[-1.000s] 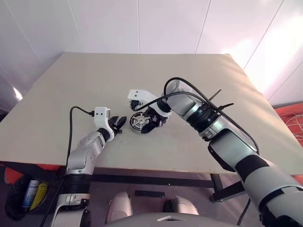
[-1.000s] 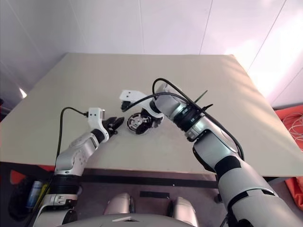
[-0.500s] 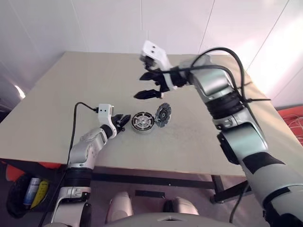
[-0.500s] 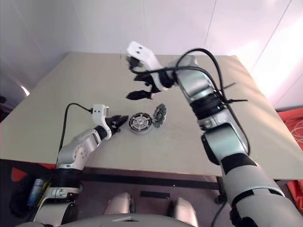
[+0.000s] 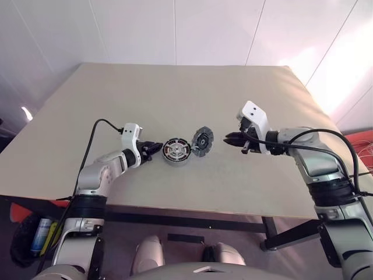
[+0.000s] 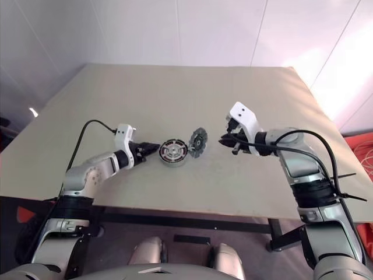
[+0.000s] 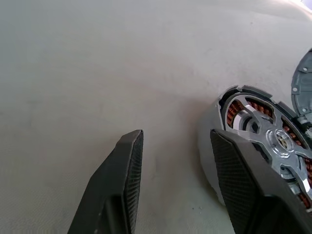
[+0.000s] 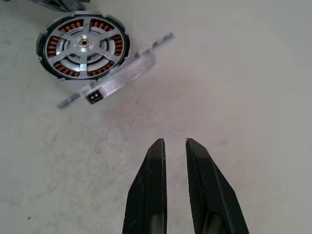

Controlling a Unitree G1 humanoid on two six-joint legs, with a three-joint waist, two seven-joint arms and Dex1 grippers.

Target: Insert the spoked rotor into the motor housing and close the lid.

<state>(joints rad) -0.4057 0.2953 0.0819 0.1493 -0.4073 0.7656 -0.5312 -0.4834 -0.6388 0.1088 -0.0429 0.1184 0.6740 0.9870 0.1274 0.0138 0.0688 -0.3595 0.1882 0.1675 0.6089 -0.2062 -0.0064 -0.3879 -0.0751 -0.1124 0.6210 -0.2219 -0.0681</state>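
Motor housing (image 6: 173,152) on table (image 6: 175,93), lid (image 6: 197,140) tilted up beside it.

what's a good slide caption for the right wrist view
Spoked rotor seated in the motor housing, lid standing open, right hand empty.

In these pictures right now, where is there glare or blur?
Eye views: bright glare washes the wall at upper right; the table is evenly lit. Left wrist view: the left hand's fingers look soft, the motor housing sharper. Right wrist view: housing and lid sharp, faint shadow beside them.

Left hand (image 5: 152,149) agape, right hand (image 5: 229,139) near-closed.
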